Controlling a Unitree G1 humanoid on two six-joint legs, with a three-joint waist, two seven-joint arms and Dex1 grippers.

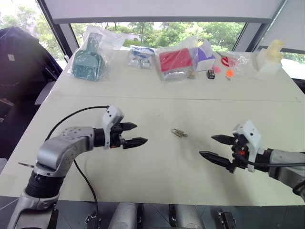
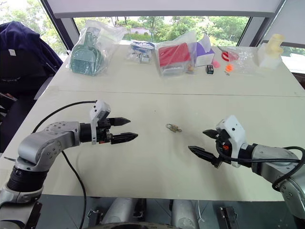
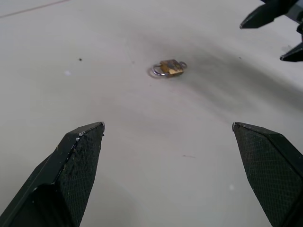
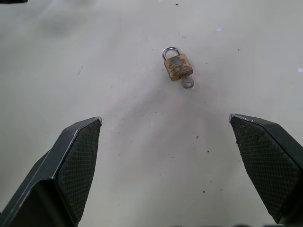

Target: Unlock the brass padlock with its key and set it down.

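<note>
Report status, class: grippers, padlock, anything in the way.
Left gripper open, right gripper open, both empty. Brass padlock flat on table between them, key inserted. Path clear.

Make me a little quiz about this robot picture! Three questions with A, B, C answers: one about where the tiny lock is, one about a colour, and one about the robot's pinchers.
1. Where is the padlock?
A. On the table between the two grippers
B. Inside a plastic bag
C. Held in the left gripper

2. What colour is the padlock's body?
A. Red
B. Brass yellow
C. Blue

3. How are the left gripper and right gripper?
A. Both shut
B. One holds the key
C. Both open and empty

Answers:
1 A, it lies on the bare table, apart from both.
2 B, the right wrist view shows a yellowish body with a silver loop.
3 C, the fingers stand wide apart; the key sits in the padlock.
</note>
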